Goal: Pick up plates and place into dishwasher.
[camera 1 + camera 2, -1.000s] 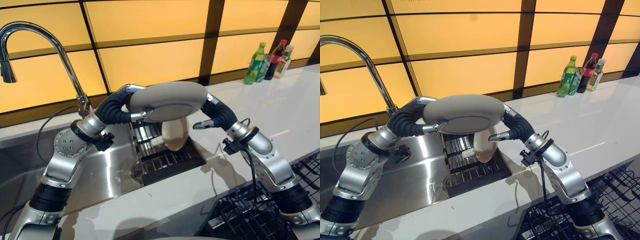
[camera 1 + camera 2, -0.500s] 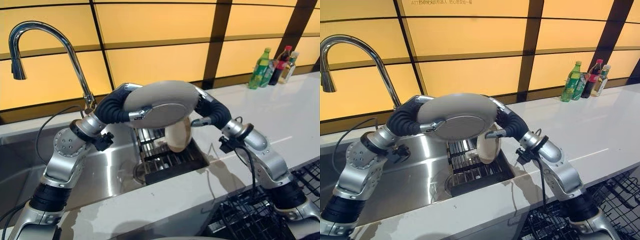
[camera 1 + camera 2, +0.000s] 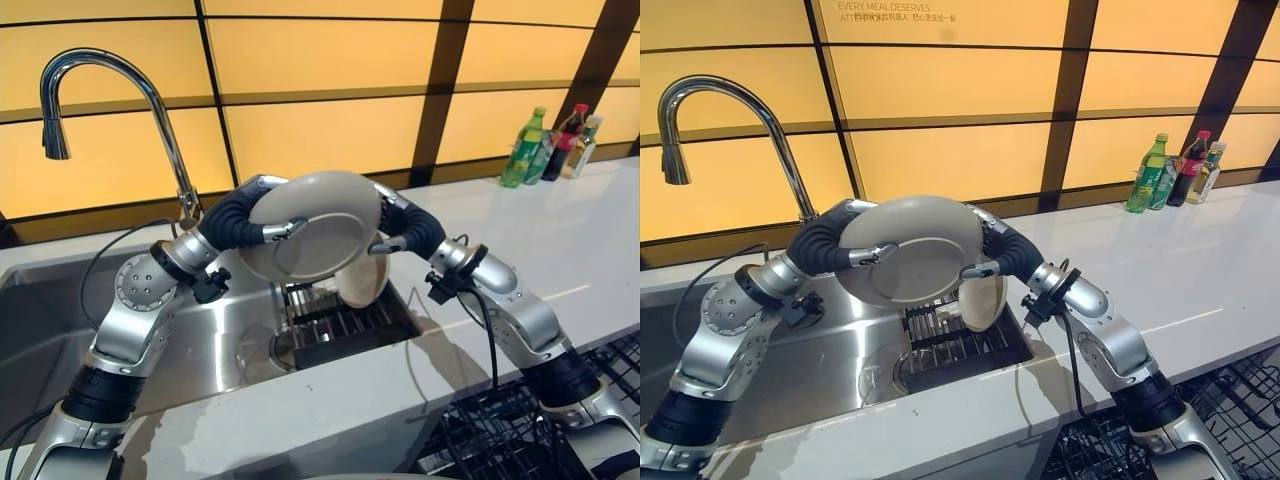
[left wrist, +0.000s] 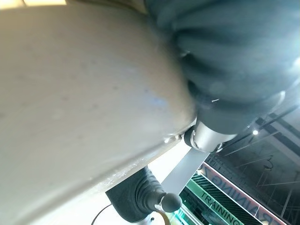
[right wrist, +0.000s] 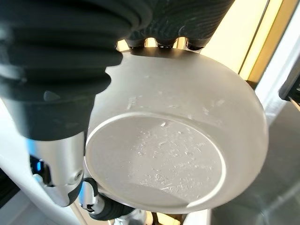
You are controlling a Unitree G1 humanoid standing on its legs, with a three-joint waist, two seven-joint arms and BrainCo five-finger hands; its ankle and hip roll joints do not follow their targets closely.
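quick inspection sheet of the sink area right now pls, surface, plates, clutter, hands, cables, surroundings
surface: pale counter with a steel sink set in it; a dark rack sits in the sink.
job's things: a grey plate is held above the rack, tilted, underside toward the camera; a second plate stands on edge in the rack behind it.
clutter: three bottles at the counter's far right.
hands: left hand grips the grey plate's edge; right hand is open at the opposite edge.
cables: nothing seen apart from the robot's own.
surroundings: curved tap behind the sink, orange wall panels, black wire basket at lower right.
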